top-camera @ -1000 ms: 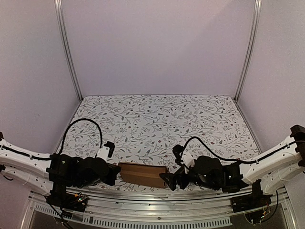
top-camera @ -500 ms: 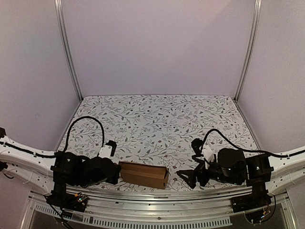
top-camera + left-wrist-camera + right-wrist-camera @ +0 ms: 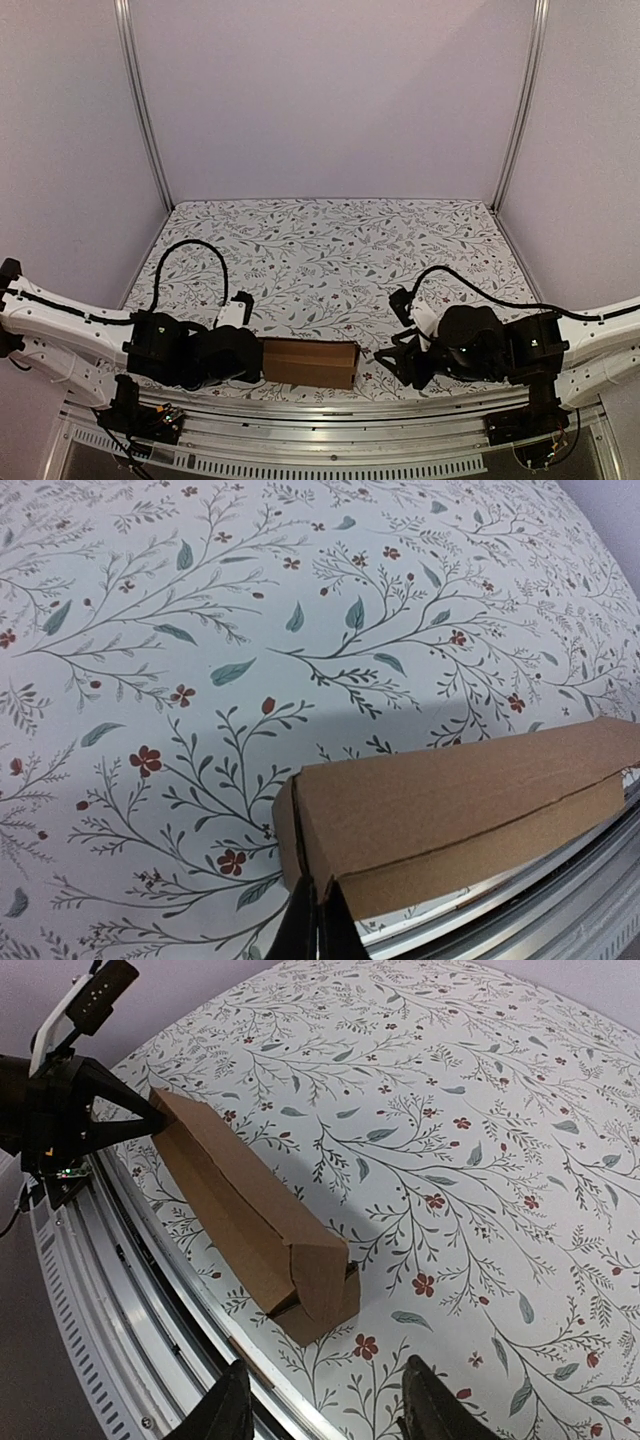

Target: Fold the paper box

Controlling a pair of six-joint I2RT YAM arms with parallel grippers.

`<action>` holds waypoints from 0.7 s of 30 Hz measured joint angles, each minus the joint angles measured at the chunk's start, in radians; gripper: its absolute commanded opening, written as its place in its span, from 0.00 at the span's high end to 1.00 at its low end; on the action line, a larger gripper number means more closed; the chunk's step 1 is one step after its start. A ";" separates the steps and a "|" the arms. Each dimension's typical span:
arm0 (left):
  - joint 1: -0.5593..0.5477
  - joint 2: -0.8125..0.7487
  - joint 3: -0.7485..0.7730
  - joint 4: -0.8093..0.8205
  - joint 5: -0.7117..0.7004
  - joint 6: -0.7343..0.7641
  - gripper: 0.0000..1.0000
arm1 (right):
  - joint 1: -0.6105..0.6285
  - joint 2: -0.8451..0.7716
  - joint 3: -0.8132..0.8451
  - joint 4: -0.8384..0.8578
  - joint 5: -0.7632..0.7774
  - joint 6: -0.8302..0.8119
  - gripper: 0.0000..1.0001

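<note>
The paper box [image 3: 308, 362] is lying as a long, folded carton at the near edge of the table [image 3: 330, 250]. The left gripper [image 3: 315, 925] is clenched, its tips touching the box's left end. The right gripper [image 3: 327, 1390] is closing, half open and empty, near the right end. The cardboard is probably light, stiff and easily creased, so I am judging the end flaps best for gripping.

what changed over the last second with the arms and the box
The right pincer drew back to the right from the box and is now closing, half open, clear of its right end. The left pincer moved right, and the box slid right with it and turned squarer to the table edge. The left pincer stayed shut at the box's left end.
</note>
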 measured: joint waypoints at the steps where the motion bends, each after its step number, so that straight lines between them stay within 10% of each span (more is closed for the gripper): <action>1: -0.001 0.010 0.008 -0.003 -0.001 -0.009 1.00 | 0.000 0.020 0.014 -0.001 -0.006 -0.001 0.55; 21: -0.032 0.035 0.029 -0.039 -0.012 -0.093 1.00 | 0.000 0.298 0.175 -0.101 0.058 0.013 0.87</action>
